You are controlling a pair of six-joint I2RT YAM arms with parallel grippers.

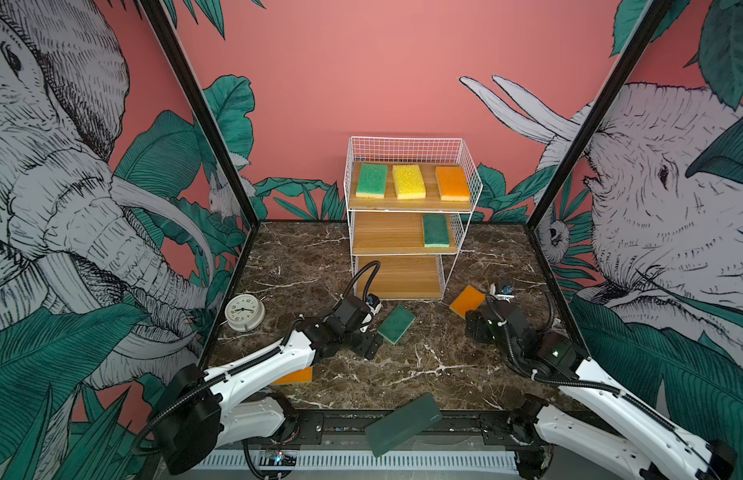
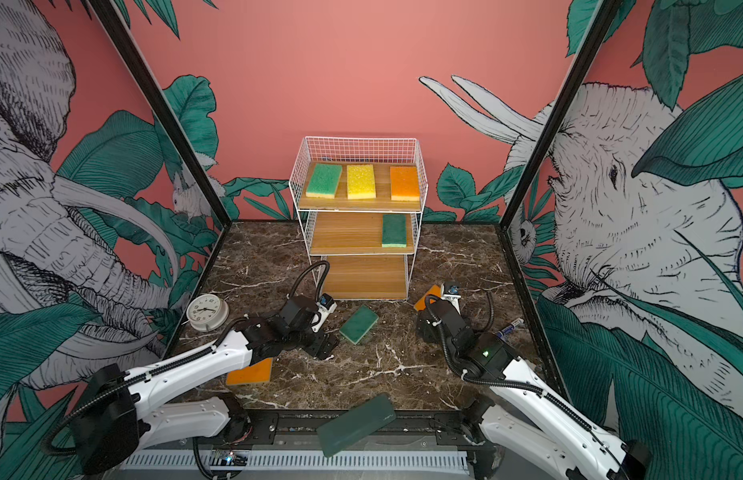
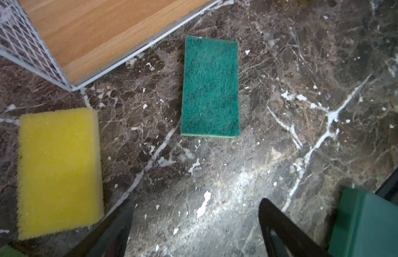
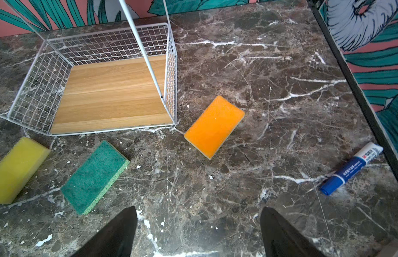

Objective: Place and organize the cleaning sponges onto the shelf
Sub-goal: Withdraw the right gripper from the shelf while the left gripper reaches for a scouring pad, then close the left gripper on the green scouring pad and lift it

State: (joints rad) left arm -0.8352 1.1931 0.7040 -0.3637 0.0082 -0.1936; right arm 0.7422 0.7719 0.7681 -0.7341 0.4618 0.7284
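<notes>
Sponges on shelf [image 1: 405,149]: green sponge [image 1: 371,180], yellow sponge [image 1: 408,181], orange sponge [image 1: 452,183] side by side on top board; dark green sponge [image 1: 435,230] at right end of middle board.

Loose on table [image 1: 403,374]: second dark green sponge [image 1: 396,324] before shelf, second orange sponge [image 1: 467,301] by its right front corner, second yellow sponge [image 3: 60,171] near its left front corner, third orange sponge [image 2: 250,372] at front left.

Tools: left gripper [image 3: 195,204], right gripper [image 4: 198,211], both spread wide above table.

Dark marble table [image 1: 403,374], wire shelf [image 1: 397,276], loose sponges [image 1: 396,324], clock [image 1: 244,311], blue marker [image 4: 351,169]
</notes>
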